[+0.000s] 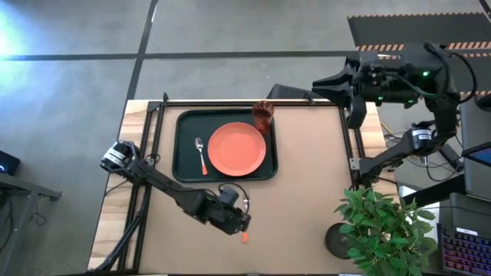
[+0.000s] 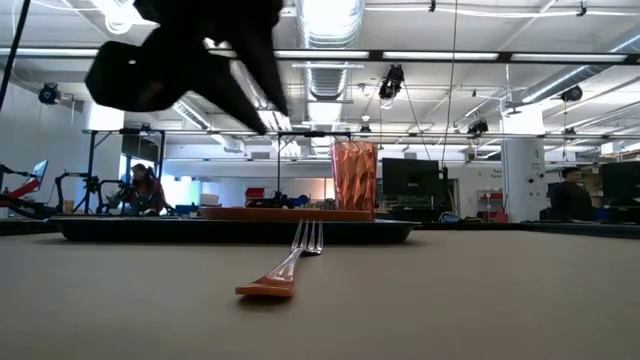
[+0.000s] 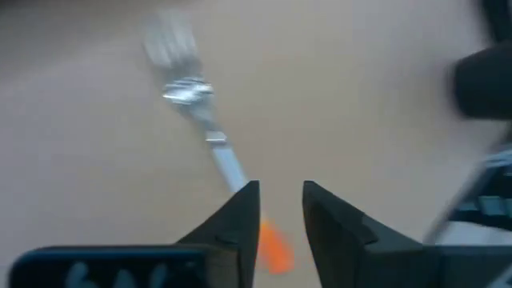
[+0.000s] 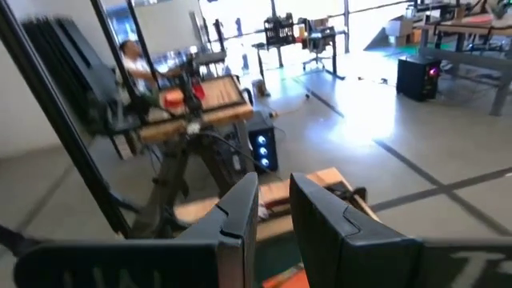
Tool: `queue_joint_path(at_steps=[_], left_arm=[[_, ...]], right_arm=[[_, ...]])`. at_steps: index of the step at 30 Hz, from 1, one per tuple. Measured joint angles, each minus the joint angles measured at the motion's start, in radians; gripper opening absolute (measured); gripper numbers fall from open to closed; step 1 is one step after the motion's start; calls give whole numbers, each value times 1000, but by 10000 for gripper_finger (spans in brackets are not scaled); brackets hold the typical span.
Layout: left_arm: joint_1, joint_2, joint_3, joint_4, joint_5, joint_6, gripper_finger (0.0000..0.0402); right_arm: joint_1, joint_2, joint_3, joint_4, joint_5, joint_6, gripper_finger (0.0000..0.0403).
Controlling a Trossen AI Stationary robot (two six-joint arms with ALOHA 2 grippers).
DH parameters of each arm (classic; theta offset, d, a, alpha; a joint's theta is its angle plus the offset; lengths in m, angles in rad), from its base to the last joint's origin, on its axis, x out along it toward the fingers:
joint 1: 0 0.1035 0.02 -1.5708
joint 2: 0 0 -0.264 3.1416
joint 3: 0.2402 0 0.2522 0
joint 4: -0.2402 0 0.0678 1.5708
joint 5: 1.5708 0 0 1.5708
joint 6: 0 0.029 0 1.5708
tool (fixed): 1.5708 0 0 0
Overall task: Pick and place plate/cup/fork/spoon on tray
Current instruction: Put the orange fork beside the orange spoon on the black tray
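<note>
- Right now my left gripper (image 3: 280, 210) hangs just above the fork (image 3: 210, 138), fingers set to a narrow gap, holding nothing; the orange handle lies under my fingertips, tines pointing away toward the tray (image 1: 182, 146).
- Risk, as I judge it: with so slim a gap I could land on the handle and skid it aside.
- Beyond the fork, the tray already carries the plate (image 1: 237, 149), spoon (image 1: 201, 154) and cup (image 1: 262, 113).
- The low view shows the fork lying flat on the table; the blurred wrist view shows it too.
- Farthest off, my right gripper (image 4: 274, 210) waits raised, narrow too.
</note>
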Motion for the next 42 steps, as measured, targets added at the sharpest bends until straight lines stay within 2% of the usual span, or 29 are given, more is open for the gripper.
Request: queue_joint_path(at_steps=[3,6,9,12,17,21,26,34,39,42], left_arm=[[5,37,2,109,3,-60,103],[27,75,8,133,6,-175,107],[41,104,18,116,48,-208,94],[46,113,27,109,134,-234,69],[54,114,28,82,176,-250,31],[61,114,24,95,185,-250,25],[66,114,12,101,184,-149,24],[70,114,-24,101,163,-103,24],[92,114,-51,99,221,-151,35],[106,114,-64,91,222,-154,52]], right_arm=[[0,0,0,-44,0,-51,66],[0,3,0,-85,0,-91,66],[0,8,0,-114,0,-126,66],[0,10,0,-133,0,-155,66],[0,8,0,-152,-2,-185,66],[0,8,0,-152,-3,-208,66],[0,12,0,-152,-3,-226,66],[0,24,0,-152,-3,-236,66],[0,30,0,-152,-3,-236,66],[0,34,0,-152,-3,-236,66]])
